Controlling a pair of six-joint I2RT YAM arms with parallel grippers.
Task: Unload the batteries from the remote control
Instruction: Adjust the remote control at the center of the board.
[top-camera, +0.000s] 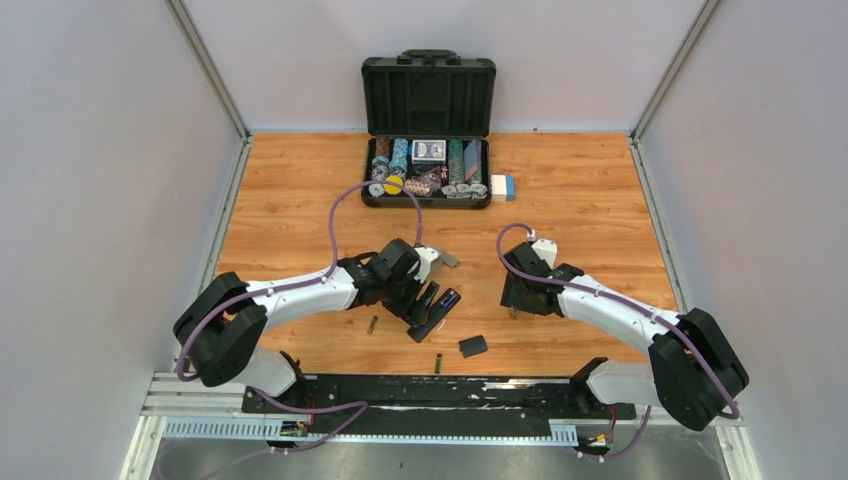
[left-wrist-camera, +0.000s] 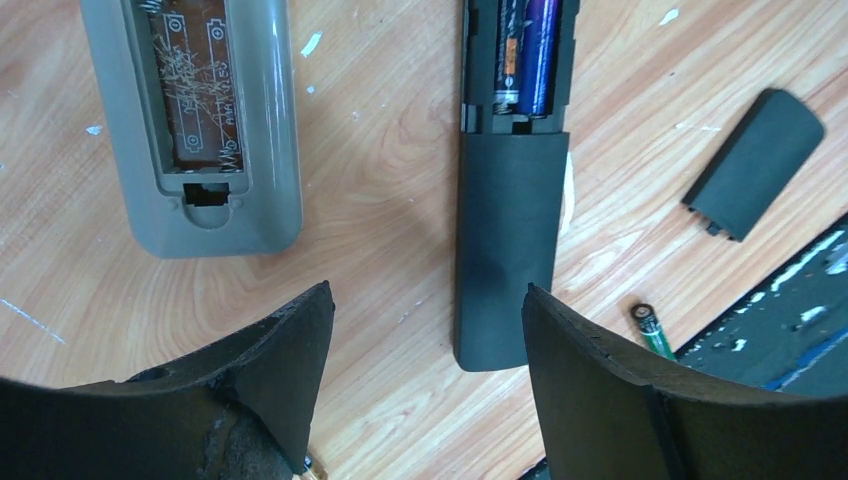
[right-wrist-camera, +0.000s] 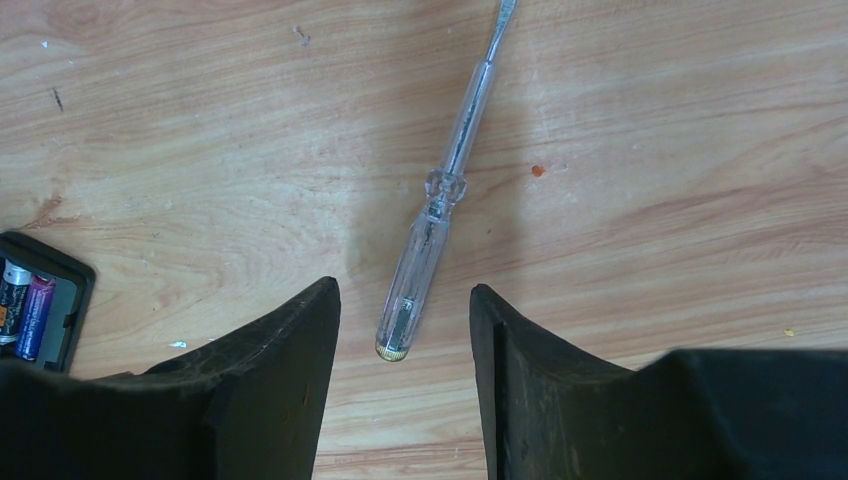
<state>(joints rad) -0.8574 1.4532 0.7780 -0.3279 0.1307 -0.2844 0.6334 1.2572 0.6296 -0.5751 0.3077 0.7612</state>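
Now on the bench (top-camera: 600, 200): brown wood with streaky grain and small pale scuffs.
Black remote (left-wrist-camera: 508, 230): a long, flat, dull black bar with its bay open at one end.
Batteries (left-wrist-camera: 527, 50): two slim round sticks lie side by side in that bay, one black and orange, one shiny purple-blue. They run along the remote's length.
Which way, top view: the black remote lies slanted, and its bay end points far and to the right.
Loose battery (left-wrist-camera: 652, 330): dark with a green stripe, it lies slanted on the wood near the remote's closed end.
Second loose battery (top-camera: 372, 324): it lies beside the left arm and points away from the arms.
Cover (left-wrist-camera: 755, 165): small, flat and black, lying apart from the remote.
Grey remote (left-wrist-camera: 195, 120): smooth grey plastic. Its open bay shows a scratched brown floor and wire springs.
Left pincer (left-wrist-camera: 425, 375): two thick black curved fingers stand apart and grip nothing. The black remote's closed end lies just ahead of the gap.
Right pincer (right-wrist-camera: 405, 390): the fingers are apart and not clamped. The screwdriver's butt sits between the tips, with wood showing on both sides.
Screwdriver (right-wrist-camera: 432, 215): a see-through handle and a thin metal shaft, with a flat tip pointing away.
Only the top view shows: a black case (top-camera: 428, 95) with its lid up and round chips inside.
Only the left wrist view shows: the inside of the grey bay.
Only the right wrist view shows: the screwdriver clearly.
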